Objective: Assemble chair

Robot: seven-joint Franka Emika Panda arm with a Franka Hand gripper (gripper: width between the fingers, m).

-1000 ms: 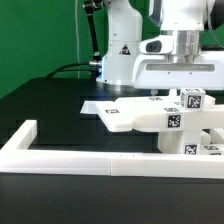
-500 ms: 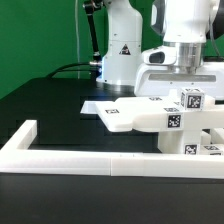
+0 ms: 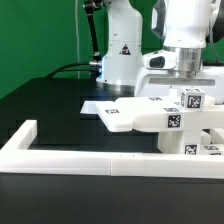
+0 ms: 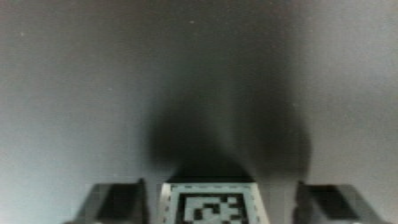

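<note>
The chair's white pieces stand at the exterior view's right: a flat slab (image 3: 130, 118) and, beside it, blocky tagged pieces (image 3: 176, 121), topped by a small tagged cube (image 3: 192, 100). My gripper (image 3: 186, 88) hangs straight down behind these pieces, its fingertips hidden by them. In the wrist view the gripper (image 4: 217, 205) straddles a white tagged piece (image 4: 214, 205). One finger (image 4: 116, 205) stands on each side of that piece. A dark gap shows between each finger and the piece, so the jaws are open around it and I see no contact.
A long low white border wall (image 3: 60, 152) runs along the front and turns back at the exterior view's left. The arm's base (image 3: 122, 55) stands behind the pieces, before a green backdrop. The table is black.
The hand has come down behind the chair pieces. The chair pieces have not moved.
</note>
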